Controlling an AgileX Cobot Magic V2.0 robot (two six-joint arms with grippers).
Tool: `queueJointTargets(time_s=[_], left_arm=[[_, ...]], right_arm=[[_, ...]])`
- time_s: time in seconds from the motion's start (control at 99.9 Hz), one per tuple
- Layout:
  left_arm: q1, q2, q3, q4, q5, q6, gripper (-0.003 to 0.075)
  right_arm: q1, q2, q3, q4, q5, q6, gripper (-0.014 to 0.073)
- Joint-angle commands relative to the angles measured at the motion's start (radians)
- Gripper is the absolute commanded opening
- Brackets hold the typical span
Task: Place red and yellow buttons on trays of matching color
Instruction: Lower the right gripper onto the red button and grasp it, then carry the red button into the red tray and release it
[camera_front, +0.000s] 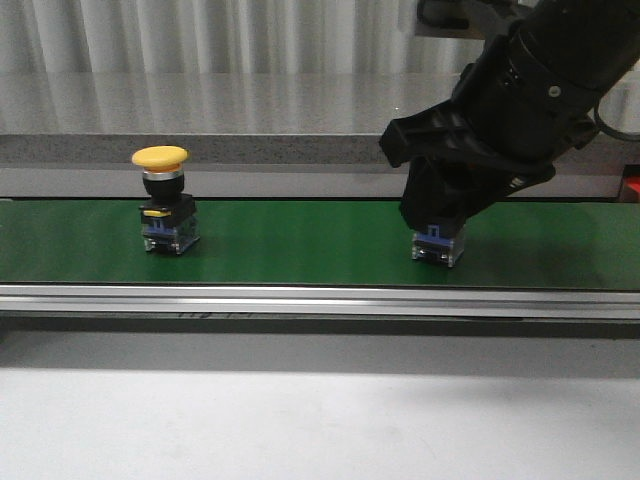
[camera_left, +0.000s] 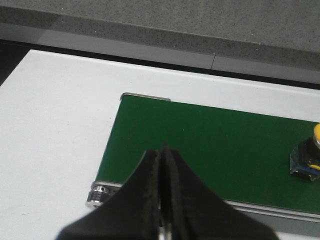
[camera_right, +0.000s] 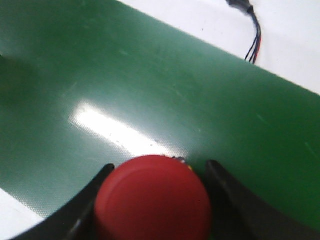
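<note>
Fingers, right: right gripper straddles the red button, a finger on each side of the cap; whether they are touching it, I cannot tell.
Fingers, left: left gripper clenched, holding nothing.
Red button: upright on the green belt.
Yellow button: upright, well apart to the left.
Handling: likely rigid, light, top-heavy; smooth cap may slip, so grip below it.
Trays: part of a red one in view at the right edge.

This looks like a robotics lab or industrial test cell: a flat green conveyor belt with a silver aluminium side rail sits on a plain white tabletop, backed by pale grey corrugated wall panels.
</note>
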Motion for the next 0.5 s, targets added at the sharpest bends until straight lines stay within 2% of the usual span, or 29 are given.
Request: queueJointTargets(time_s=[0.0,0.21,0.371,0.491], left_arm=[[0.001,0.000,-0.028,-0.005,-0.076,-0.010,-0.0020],[0.001,0.000,-0.028,-0.005,-0.076,-0.010,-0.0020],[0.001,0.000,-0.028,-0.005,-0.076,-0.010,-0.0020],[0.001,0.000,-0.028,-0.005,-0.075,-0.010,-0.0020]], right_arm=[[-0.001,-0.036,-0.029,-0.004,-0.026,-0.011,0.0184],[-0.089,-0.085,-0.130,-0.010,0.130,-0.011,0.0184],[-0.256,-0.108,-0.276,-0.011,0.264,-0.011,0.0184],[-0.409,-0.108,-0.346,-0.011,0.278,-0.011,0.0184]])
